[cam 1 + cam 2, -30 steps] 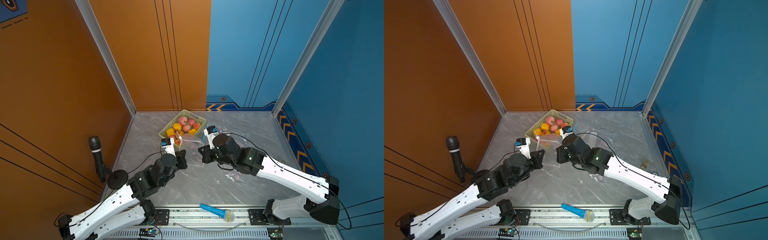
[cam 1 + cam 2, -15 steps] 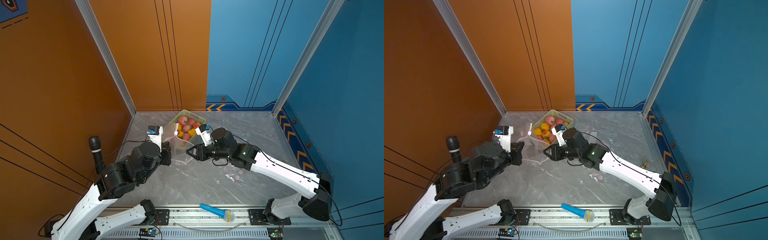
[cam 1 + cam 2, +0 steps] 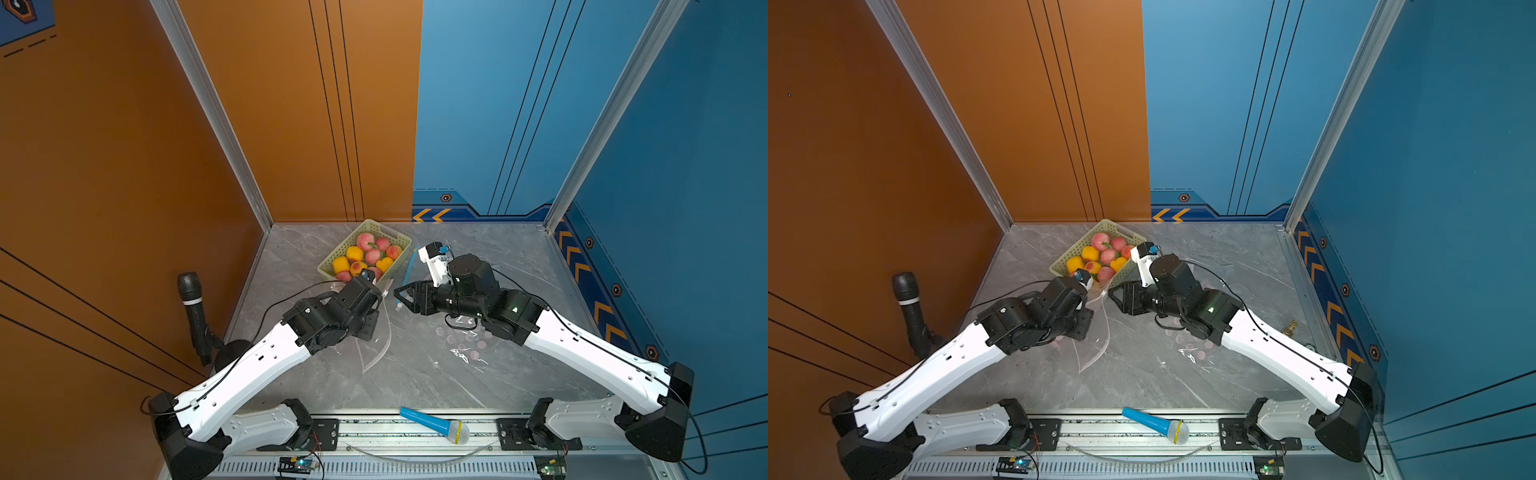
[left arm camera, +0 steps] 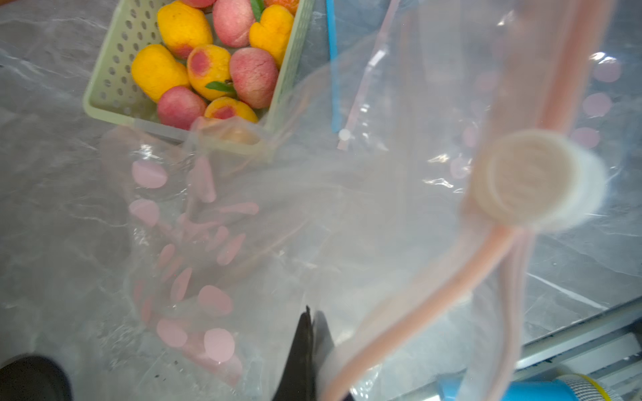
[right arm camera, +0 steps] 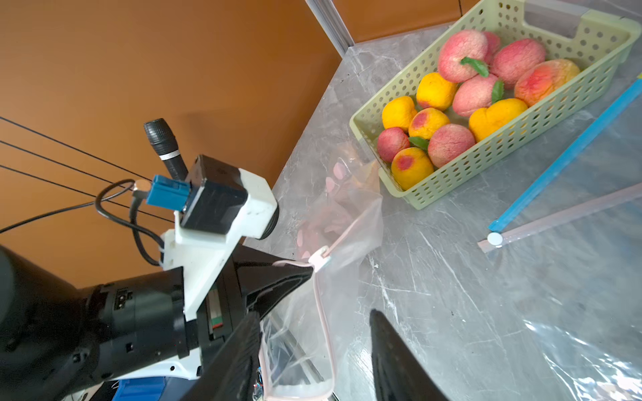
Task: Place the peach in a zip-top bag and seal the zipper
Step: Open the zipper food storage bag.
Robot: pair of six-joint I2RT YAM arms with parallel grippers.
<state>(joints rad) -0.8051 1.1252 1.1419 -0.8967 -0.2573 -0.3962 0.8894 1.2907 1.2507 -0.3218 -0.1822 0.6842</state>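
Note:
Several pink and yellow peaches lie in a pale green basket. A clear zip-top bag with pink dots and a pink zipper hangs in front of the basket. My left gripper is shut on its rim beside the white zipper tab. My right gripper faces it, open, its fingers just short of the bag's mouth.
Two more flat bags lie under and behind the right arm, one with a blue zipper and one with pink dots. A black microphone on a stand is at the left wall, and a blue microphone lies on the front rail.
My right gripper went from shut to open and ended about where it was. The left arm rose and swung left with the bag, then came back low toward the centre.

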